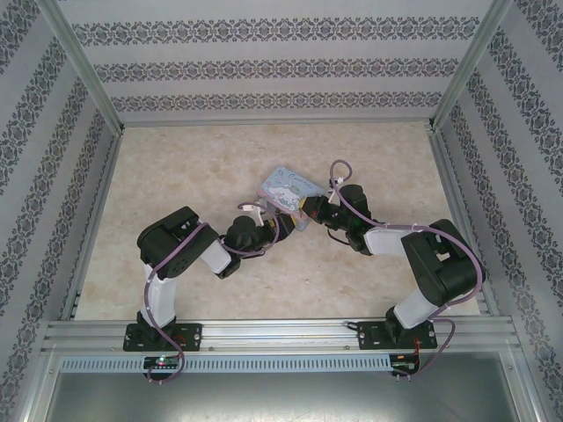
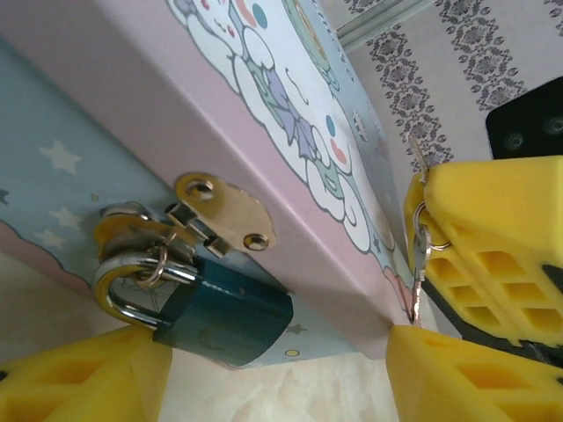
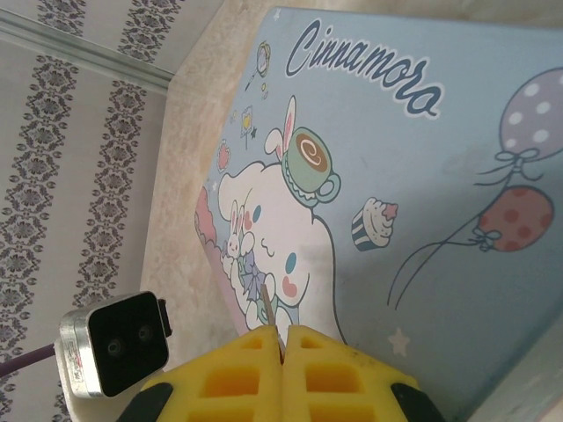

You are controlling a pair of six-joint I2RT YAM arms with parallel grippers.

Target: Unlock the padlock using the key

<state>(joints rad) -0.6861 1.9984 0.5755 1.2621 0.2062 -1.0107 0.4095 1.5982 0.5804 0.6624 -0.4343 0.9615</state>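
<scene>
left gripper [image 2: 277,356] wide open and holding nothing; the padlock [image 2: 224,308] sits between its pads, hung by its shackle [image 2: 119,294] from the hasp [image 2: 220,211] of the tin [image 3: 422,220]. right gripper [image 3: 283,338] closed on the key [image 2: 415,264], just beside the tin's corner. in the left wrist view the padlock's long axis runs from shackle, upper left, to base, lower right; the keyhole is presumably in that hidden base. the key stands near-vertical, off that axis. risk: pushed in misaligned, the key tip skids off or swings the loose lock.

Padlock [image 2: 224,321] on tin hasp [image 2: 224,211] (key [image 2: 420,257] nearby)
</scene>
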